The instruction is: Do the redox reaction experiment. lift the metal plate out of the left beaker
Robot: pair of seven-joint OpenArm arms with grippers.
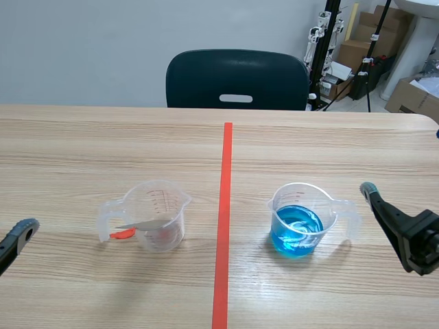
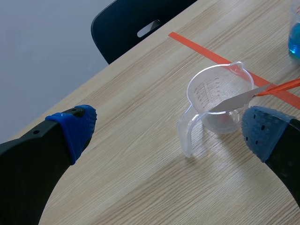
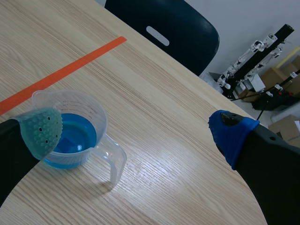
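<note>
Metal plate (image 1: pixel 147 224) leans in the left beaker (image 1: pixel 162 205), long axis three-to-nine o'clock, at three o'clock from the nearer left gripper (image 2: pixel 166 131), fingers spread apart.

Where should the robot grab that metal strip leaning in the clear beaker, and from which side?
Probably by the orange-red end of the metal plate: it pokes out over the rim of the left beaker, on the handle side, while the rest leans inside. The open left gripper is on that side, so coming down from there looks easiest.
</note>
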